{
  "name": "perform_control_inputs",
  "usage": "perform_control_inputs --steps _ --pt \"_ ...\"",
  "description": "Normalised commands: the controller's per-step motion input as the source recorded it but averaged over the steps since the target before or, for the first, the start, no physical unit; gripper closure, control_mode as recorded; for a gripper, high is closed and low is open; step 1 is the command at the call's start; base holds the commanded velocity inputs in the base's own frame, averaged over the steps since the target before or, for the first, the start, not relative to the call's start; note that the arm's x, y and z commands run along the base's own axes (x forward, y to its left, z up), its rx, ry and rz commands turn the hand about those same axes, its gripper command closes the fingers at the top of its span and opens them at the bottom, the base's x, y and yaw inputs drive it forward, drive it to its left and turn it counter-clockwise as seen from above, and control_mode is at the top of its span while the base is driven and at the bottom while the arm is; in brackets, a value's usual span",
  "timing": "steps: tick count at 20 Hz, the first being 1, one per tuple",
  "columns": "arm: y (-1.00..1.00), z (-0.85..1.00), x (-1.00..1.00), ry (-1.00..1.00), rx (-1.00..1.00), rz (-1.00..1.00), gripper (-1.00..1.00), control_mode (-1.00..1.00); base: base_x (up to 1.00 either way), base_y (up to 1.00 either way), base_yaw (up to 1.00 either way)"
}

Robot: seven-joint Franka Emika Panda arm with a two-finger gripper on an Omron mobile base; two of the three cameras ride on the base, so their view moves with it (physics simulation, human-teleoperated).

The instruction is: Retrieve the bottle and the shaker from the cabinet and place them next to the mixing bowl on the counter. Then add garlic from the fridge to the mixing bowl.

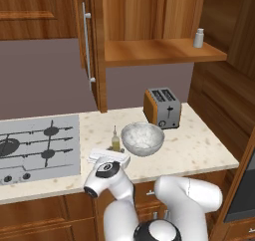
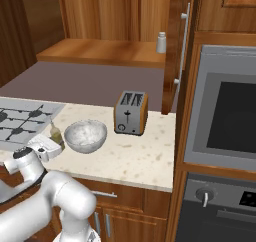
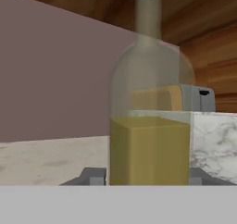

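Note:
The bottle (image 1: 115, 140) (image 2: 56, 132) of yellow-green oil stands upright on the counter (image 1: 199, 150) (image 2: 135, 156), just left of the mixing bowl (image 1: 143, 139) (image 2: 86, 135). My gripper (image 1: 115, 149) (image 2: 55, 143) (image 3: 146, 177) is low at the bottle's base, one fingertip on each side, and is closed on the glass. In the hand view the bottle (image 3: 150, 140) fills the middle, with the bowl (image 3: 215, 144) to its right. The pale shaker (image 1: 198, 38) (image 2: 161, 42) stands on the shelf of the open cabinet (image 1: 159, 51) (image 2: 100, 51).
An orange-sided toaster (image 1: 163, 108) (image 2: 131, 112) stands behind the bowl. The gas hob (image 1: 40, 145) (image 2: 20, 121) lies to the left. The cabinet door with its bar handle (image 1: 87, 46) (image 2: 182, 46) hangs open. A built-in oven (image 2: 225, 111) bounds the counter on the right.

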Motion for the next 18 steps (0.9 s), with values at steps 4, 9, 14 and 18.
perform_control_inputs --steps 4,9,14,18 --pt "0.00 -0.01 0.00 -0.11 0.00 -0.01 -1.00 -1.00 0.00 0.00 0.00" --pt "0.00 0.00 -0.01 -0.15 0.00 -0.01 -1.00 -1.00 0.00 0.00 0.00" --pt "0.00 0.00 -0.02 -0.15 0.00 -0.01 -1.00 -1.00 0.00 0.00 0.00" --pt "0.00 0.05 0.00 -0.11 0.00 -0.01 -1.00 -1.00 0.00 0.00 0.00"
